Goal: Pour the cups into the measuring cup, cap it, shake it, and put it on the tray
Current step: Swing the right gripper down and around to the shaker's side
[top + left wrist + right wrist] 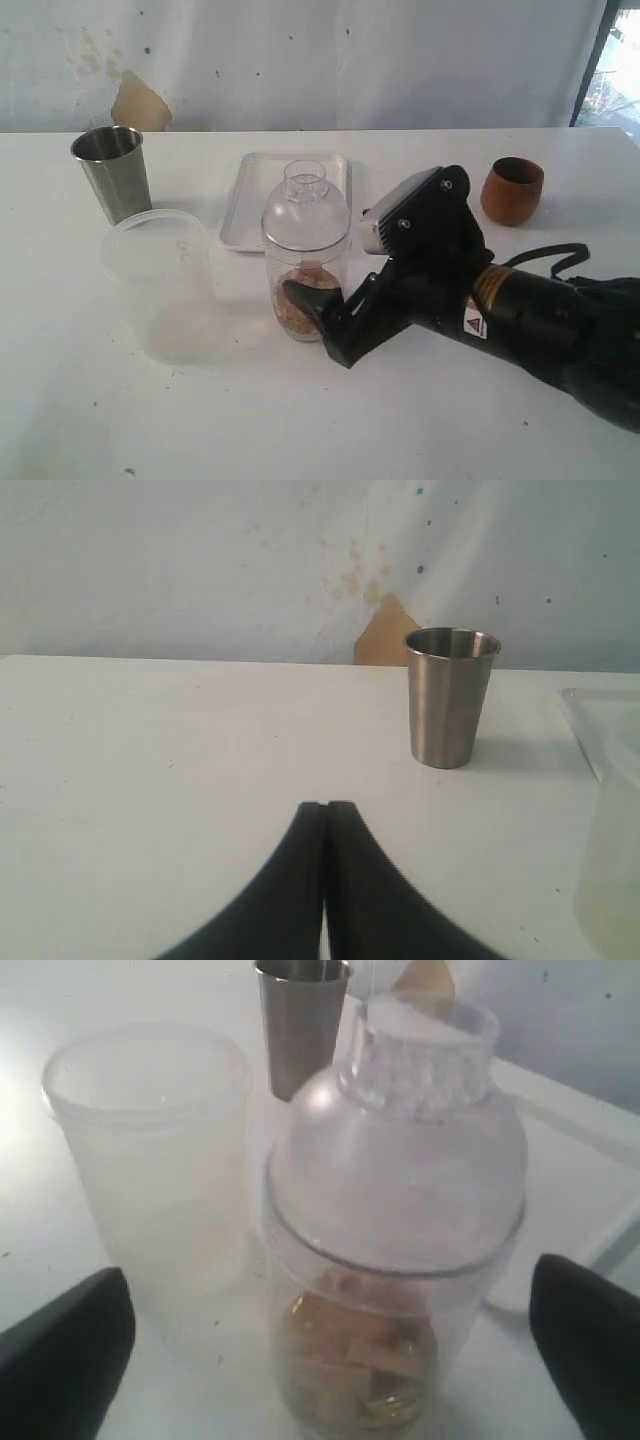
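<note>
The clear measuring cup stands mid-table with the dome cap seated on it and brown pieces in its base. My right gripper is open, one finger on each side of the cup's lower part; the right wrist view shows its fingers wide of the measuring cup and the cap. The steel tumbler stands upright at the back left, the wooden cup at the back right. Behind the measuring cup lies the white tray. My left gripper is shut on nothing, well above bare table, facing the tumbler.
A wide frosted plastic tub stands just left of the measuring cup, close to my right gripper's near finger. It also edges the left wrist view as the tub. A white wall backs the table.
</note>
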`<action>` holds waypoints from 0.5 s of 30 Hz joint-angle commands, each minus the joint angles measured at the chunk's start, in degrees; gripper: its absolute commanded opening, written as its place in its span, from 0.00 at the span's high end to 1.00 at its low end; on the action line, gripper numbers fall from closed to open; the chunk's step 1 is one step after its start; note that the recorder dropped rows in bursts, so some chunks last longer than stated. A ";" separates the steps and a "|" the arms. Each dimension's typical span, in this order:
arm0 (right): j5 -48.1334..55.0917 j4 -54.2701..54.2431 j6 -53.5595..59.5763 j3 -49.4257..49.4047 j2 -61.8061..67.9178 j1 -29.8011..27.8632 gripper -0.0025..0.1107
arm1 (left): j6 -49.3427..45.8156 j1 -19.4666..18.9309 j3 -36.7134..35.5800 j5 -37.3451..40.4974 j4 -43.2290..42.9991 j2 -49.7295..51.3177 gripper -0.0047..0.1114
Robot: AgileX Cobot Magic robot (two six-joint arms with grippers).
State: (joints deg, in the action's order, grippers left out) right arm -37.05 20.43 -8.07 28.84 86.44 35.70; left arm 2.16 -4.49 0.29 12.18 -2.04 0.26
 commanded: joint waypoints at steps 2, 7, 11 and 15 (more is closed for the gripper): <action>-10.45 0.63 -1.11 -4.10 2.11 -2.54 0.09 | 0.12 0.04 -0.29 -0.57 0.71 -0.26 0.96; -18.41 -0.18 -0.81 -5.35 7.42 -4.56 0.09 | 0.12 0.04 -0.29 -0.57 0.71 -0.26 0.96; -23.17 0.65 -0.97 -4.26 13.33 -5.42 0.09 | 0.12 0.04 -0.29 -0.57 0.71 -0.26 0.96; -24.64 3.87 -1.20 -2.02 17.62 -5.42 0.09 | 0.12 0.04 -0.29 -0.57 0.71 -0.26 0.96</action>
State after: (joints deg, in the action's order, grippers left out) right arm -58.56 21.84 -8.58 25.21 101.67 30.69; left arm 2.16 -4.49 0.29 12.18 -2.04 0.26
